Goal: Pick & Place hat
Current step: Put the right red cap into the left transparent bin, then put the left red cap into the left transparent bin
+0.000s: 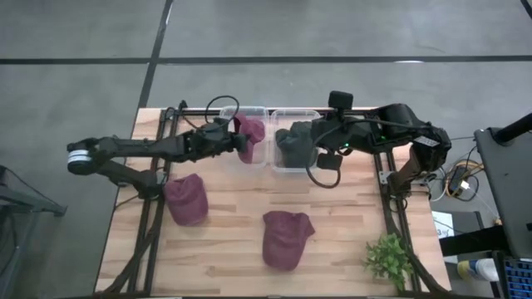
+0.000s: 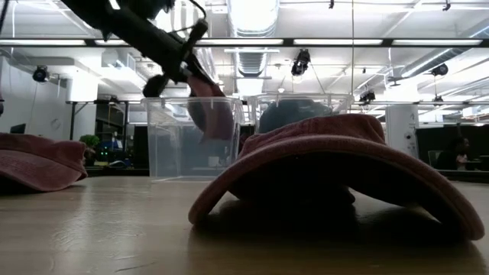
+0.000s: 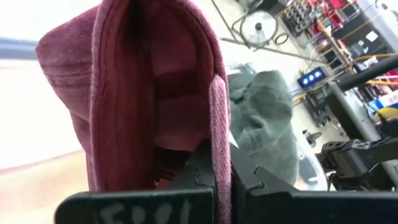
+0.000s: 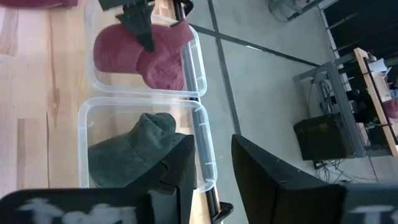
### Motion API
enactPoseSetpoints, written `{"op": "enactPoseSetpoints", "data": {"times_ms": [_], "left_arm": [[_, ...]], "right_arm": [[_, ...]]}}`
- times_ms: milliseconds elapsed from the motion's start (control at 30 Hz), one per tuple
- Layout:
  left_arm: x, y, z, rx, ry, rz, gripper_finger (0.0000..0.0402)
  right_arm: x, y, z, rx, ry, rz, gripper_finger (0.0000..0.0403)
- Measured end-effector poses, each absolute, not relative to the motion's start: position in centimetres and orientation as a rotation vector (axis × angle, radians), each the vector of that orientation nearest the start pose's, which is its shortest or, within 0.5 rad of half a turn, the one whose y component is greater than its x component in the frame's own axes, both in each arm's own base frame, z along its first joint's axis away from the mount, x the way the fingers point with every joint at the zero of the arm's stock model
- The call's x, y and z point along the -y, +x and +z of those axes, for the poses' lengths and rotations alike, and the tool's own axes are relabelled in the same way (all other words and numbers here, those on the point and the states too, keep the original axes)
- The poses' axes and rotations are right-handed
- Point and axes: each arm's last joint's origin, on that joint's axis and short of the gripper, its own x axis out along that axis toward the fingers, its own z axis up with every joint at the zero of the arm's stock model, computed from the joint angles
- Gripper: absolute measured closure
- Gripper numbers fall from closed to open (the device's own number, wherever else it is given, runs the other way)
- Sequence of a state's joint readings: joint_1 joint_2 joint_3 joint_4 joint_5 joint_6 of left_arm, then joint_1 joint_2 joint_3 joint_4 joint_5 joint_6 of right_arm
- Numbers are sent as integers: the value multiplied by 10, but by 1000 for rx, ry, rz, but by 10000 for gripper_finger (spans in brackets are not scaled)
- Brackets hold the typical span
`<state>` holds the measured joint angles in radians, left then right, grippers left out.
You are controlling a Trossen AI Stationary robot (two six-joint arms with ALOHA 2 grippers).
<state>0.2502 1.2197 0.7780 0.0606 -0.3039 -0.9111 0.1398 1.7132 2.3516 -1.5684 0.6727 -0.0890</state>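
My left gripper [image 1: 235, 134] is shut on a maroon hat [image 1: 249, 133] over the left clear bin [image 1: 259, 164]. The low view shows that hat [image 2: 215, 114] reaching down inside the bin walls. My right gripper [image 4: 214, 163] is open above the right clear bin [image 4: 84, 118], high over a grey hat [image 4: 130, 152] that lies on the bin floor; it touches nothing that I can see. Two more maroon hats lie flat on the table, one at the left [image 1: 187, 199] and one near the middle front [image 1: 287, 239]. My left gripper pinches an edge of the maroon hat [image 3: 219, 134] between its two fingers; in its wrist view the cloth runs up between them. The fingers [image 2: 191, 65] slant down from the table's left. The hat hangs below them into the left bin; whether it touches the floor I cannot tell.
The two clear bins stand side by side at the table's far edge. A small green plant [image 1: 389, 259] stands at the near right corner. Bare wood [image 1: 349, 208] lies between the bins and the near hats. Black frame rails run along both table sides.
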Motion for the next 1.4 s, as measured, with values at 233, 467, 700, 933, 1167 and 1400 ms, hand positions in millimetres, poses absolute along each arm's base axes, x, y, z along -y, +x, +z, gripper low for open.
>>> {"op": "enactPoseSetpoints", "data": {"times_ms": [233,467,700,933,1167,1400], "left_arm": [[-85,270,248,-141,-885,670,397],[-88,273,242,-169,-885,678,389],[-86,267,238,-243,-858,703,364],[-85,264,240,-246,-855,687,360],[-85,264,241,-242,-851,687,358],[-85,264,242,-237,-845,683,358]], "right_arm": [[-21,274,485,-893,-438,-445,304],[-21,274,485,-894,-433,-435,302],[-21,274,485,-894,-433,-435,312],[-21,274,485,-894,-433,-435,312],[-21,274,485,-891,-423,-440,312],[-21,274,485,-891,-423,-440,319]]}}
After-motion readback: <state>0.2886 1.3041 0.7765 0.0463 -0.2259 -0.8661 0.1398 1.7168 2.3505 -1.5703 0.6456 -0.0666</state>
